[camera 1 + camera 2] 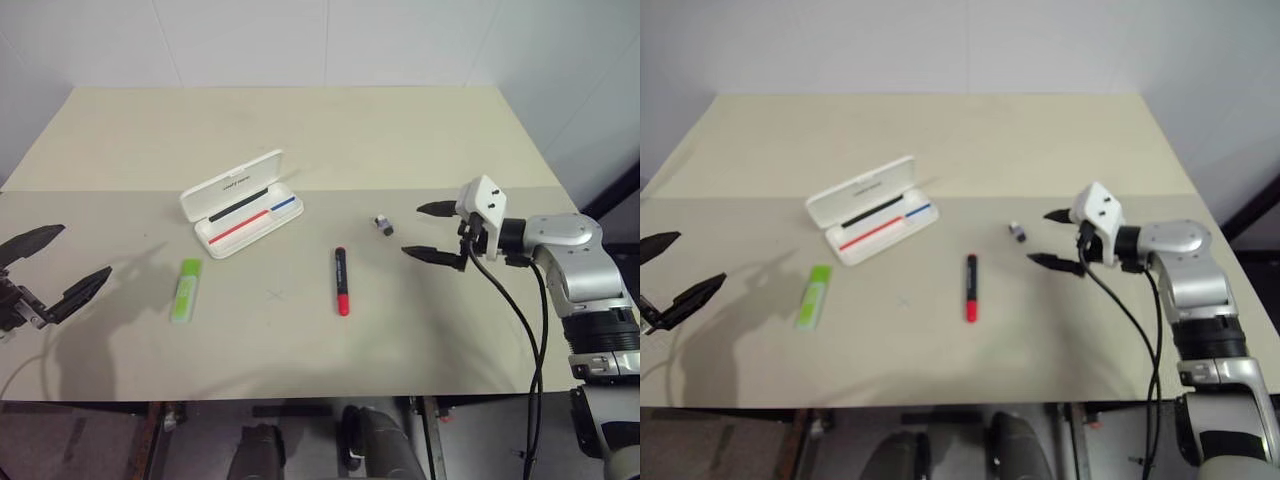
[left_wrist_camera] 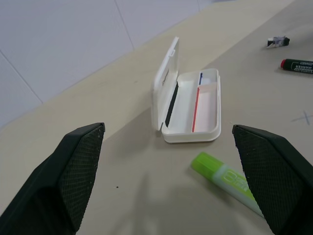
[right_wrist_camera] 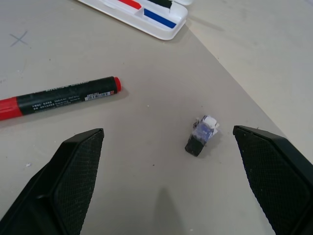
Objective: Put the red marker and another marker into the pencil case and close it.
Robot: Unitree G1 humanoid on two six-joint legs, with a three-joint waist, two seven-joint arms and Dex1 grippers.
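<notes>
From the head cameras, the white hard-plastic pencil case (image 1: 243, 205) lies open on the beige surface (image 1: 330, 130), its hinged lid tipped back. The slim black-barrelled red marker (image 1: 341, 281) lies near the middle, its long axis running toward and away from the robot, red end nearer the robot. The stubby lime-green highlighter (image 1: 186, 289) lies on the left, roughly parallel to it, just in front of the case. The right end effector (image 1: 432, 231) hovers with fingers spread and empty, aimed leftward; the red marker lies to its left and slightly nearer the robot, so this arm is probably better placed for it. The left end effector (image 1: 58, 265), also spread and empty, has the highlighter to its right. In the left wrist view, the highlighter lies between the camera and the open case. In the right wrist view, a tiny dark-grey object (image 3: 201, 135) lies between the spread fingers, the red marker off to one side.
</notes>
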